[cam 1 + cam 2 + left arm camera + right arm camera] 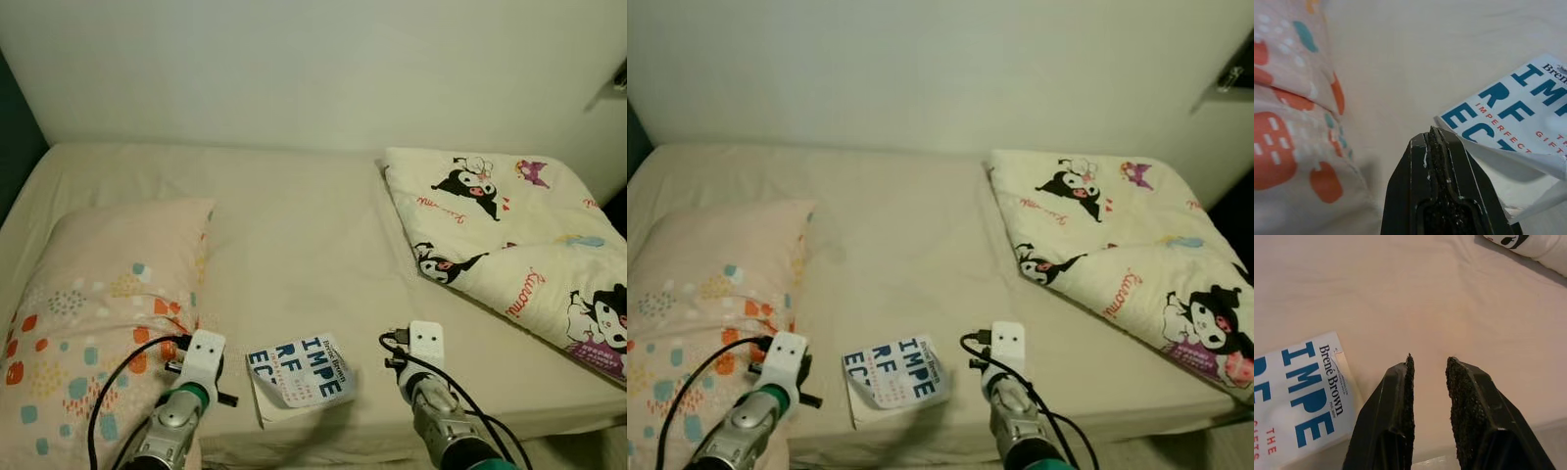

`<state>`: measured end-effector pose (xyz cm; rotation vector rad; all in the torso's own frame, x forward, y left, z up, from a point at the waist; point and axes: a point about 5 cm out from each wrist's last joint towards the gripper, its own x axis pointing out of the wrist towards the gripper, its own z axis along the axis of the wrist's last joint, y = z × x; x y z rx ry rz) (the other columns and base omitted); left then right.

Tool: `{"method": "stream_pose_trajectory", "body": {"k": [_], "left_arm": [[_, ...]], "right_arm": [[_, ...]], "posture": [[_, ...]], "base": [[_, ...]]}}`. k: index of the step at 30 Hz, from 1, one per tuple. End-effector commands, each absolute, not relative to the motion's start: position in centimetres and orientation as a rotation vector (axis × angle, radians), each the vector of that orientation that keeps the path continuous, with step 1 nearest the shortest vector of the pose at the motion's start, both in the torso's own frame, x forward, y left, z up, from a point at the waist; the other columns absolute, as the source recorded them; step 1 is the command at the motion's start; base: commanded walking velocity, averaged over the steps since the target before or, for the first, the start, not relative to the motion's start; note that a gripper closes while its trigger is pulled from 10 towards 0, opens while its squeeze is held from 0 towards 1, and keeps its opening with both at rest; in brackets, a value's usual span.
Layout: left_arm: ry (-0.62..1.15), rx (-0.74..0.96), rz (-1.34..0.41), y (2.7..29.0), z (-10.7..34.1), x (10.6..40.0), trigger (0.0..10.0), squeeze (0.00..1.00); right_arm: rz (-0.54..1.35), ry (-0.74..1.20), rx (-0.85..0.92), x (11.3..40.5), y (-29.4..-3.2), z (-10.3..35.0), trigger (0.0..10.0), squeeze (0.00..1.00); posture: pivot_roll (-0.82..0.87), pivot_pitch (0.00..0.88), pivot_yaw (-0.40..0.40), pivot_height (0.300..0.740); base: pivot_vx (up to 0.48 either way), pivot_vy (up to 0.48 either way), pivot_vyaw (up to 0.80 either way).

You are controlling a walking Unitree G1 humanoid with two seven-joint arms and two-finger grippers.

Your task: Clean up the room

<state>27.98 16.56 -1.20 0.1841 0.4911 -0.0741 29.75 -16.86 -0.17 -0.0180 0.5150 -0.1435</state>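
Observation:
A white paperback book [299, 377] with blue letters lies near the bed's front edge, its cover curling up. My left gripper [1431, 134] hovers just left of it, between the book [1508, 107] and the pillow [93, 313], with its fingers shut and nothing between them. My right gripper [1429, 363] hangs just right of the book [1300, 396] over bare sheet, its fingers open and holding nothing. A cream comforter [509, 235] printed with cartoon characters lies bunched on the bed's right side.
The bed [294, 225] with a beige sheet stands against a pale wall [313, 59]. The patterned pillow covers its left end. Bare sheet stretches across the middle. The mattress front edge [333, 441] runs just below the book.

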Motion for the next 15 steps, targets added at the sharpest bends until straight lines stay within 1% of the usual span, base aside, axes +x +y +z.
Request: {"method": "stream_pose_trajectory", "body": {"k": [1, 2, 3, 4, 7, 12, 15], "left_arm": [[0.512, 0.182, -0.071, 16.4, -1.7, 27.6, 10.0, 0.0], [0.508, 0.182, -0.071, 16.2, -1.6, 27.6, 10.0, 0.0], [0.508, 0.182, -0.071, 16.2, -1.6, 27.6, 10.0, 0.0], [0.5, 0.182, -0.073, 16.2, -1.5, 27.7, 10.0, 0.0], [0.489, 0.185, -0.077, 16.2, -1.4, 27.8, 10.0, 0.0], [0.471, 0.196, -0.08, 16.3, -0.8, 28.6, 10.0, 0.0], [0.468, 0.198, -0.079, 16.5, -0.5, 28.9, 10.0, 0.0]], "right_arm": [[-0.175, 0.531, -0.036, 29.7, -17.6, -0.3, 10.0, 0.25], [-0.194, 0.533, -0.038, 29.8, -17.9, -0.1, 10.0, 0.04], [-0.194, 0.533, -0.038, 29.8, -17.9, -0.1, 10.0, 0.04], [-0.193, 0.534, -0.041, 30.1, -18.1, 0.2, 10.0, 0.0], [-0.172, 0.514, -0.059, 30.7, -18.2, 0.8, 10.0, 0.0], [-0.13, 0.472, -0.171, 31.8, -18.8, 2.3, 10.0, 0.0], [-0.103, 0.454, -0.22, 32.1, -18.8, 2.7, 10.0, 0.0]], "posture": [[0.12, 0.052, -0.066, 0.74], [0.11, 0.057, -0.069, 0.74], [0.11, 0.057, -0.069, 0.74], [0.11, 0.067, -0.069, 0.74], [0.11, 0.068, -0.061, 0.74], [0.1, 0.077, -0.026, 0.74], [0.1, 0.077, -0.026, 0.74]], "base": [[0.0, 0.0, 0.0], [0.0, 0.0, 0.0], [0.0, 0.0, 0.0], [0.0, 0.0, 0.0], [0.0, 0.0, 0.0], [0.0, 0.0, 0.0], [0.0, 0.0, 0.0]]}}
